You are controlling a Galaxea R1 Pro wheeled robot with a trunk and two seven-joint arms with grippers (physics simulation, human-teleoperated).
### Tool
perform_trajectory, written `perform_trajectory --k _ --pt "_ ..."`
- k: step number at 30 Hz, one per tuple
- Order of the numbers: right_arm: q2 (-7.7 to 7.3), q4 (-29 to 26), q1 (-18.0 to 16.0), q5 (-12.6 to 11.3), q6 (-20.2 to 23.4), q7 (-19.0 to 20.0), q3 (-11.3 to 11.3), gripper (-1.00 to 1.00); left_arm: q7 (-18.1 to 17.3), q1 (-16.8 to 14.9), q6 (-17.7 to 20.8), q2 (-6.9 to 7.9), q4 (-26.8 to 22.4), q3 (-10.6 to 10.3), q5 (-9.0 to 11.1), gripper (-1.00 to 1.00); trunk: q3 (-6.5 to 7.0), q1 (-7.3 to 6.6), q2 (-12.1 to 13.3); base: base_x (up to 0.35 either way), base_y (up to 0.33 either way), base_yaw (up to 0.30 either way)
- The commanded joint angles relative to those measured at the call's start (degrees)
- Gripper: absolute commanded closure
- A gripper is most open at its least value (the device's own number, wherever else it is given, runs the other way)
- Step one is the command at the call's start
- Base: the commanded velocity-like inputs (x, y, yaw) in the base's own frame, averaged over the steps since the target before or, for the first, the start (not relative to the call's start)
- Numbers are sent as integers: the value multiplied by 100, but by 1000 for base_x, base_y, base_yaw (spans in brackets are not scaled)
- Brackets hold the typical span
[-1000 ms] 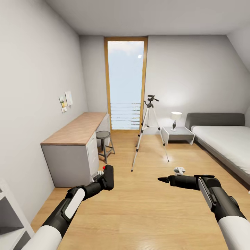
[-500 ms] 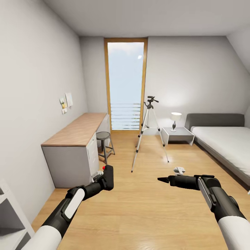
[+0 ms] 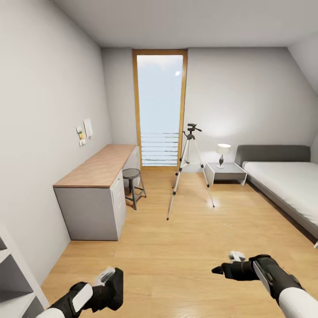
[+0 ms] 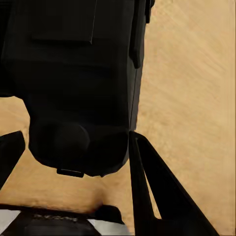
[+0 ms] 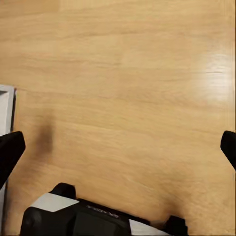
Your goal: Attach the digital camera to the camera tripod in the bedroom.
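Note:
The camera tripod [image 3: 191, 131] stands on thin silver legs in front of the tall wood-framed window [image 3: 160, 108], far ahead of both arms. The black digital camera [image 3: 115, 288] is low at the near left, and my left gripper [image 3: 108, 289] is shut on it. In the left wrist view the camera's dark body [image 4: 78, 73] sits between the two fingers [image 4: 147, 187] of the left gripper [image 4: 77, 136]; its red dot is hidden. My right gripper [image 3: 216, 269] hangs low at the near right. Seen in the right wrist view, the right gripper [image 5: 120, 146] is open over bare wood floor.
A long wood-topped desk [image 3: 99, 165] runs along the left wall, with a round metal stool [image 3: 131, 173] at its far end. The grey bed [image 3: 287, 176] and a nightstand [image 3: 226, 170] with a lamp [image 3: 223, 150] fill the right. A white shelf [image 3: 13, 274] is at the near left.
Both arms have dropped low and back toward me, the left one still carrying the camera. The view has tilted up slightly.

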Motion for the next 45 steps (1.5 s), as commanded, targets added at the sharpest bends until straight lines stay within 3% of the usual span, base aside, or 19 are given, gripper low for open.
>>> perform_trajectory --k 1,2,6,11,15,19,24,29,45 --pt "2 249 -6 80 -133 -28 -45 -100 12 -1 -178 17 530 -61 15 100 10 -22 36 0 0 0" --pt "-4 759 -6 143 -475 -157 -42 -100 8 4 -549 29 874 -62 21 100 28 -44 76 0 0 0" --pt "-25 1979 -3 281 -1339 -443 -24 -100 18 0 -1212 43 1257 -63 23 100 100 -132 237 0 0 0" --pt "-31 2587 -53 536 -2053 -669 -14 -100 44 70 -1506 46 1398 -70 24 100 190 -242 437 0 0 0" --pt "-19 2729 79 676 -2284 -895 -15 -100 57 403 -1598 49 1426 -72 17 100 261 -329 597 0 0 0" --pt "-7 2777 507 728 -2433 -1268 -15 -100 70 703 -1636 50 1435 -72 1 100 333 -417 758 0 0 0" --pt "31 2795 1169 732 -3034 -1770 -21 -100 86 997 -1653 37 1440 -72 -78 100 423 -527 958 0 0 0" --pt "62 2805 1565 729 -3498 -2088 -23 -100 87 1226 -1829 17 1447 -73 -227 100 513 -637 1159 0 0 0" --pt "71 2809 1936 711 -3707 -2235 -24 -100 91 1814 -2193 -37 1450 -73 -302 100 800 -988 1801 0 0 0"
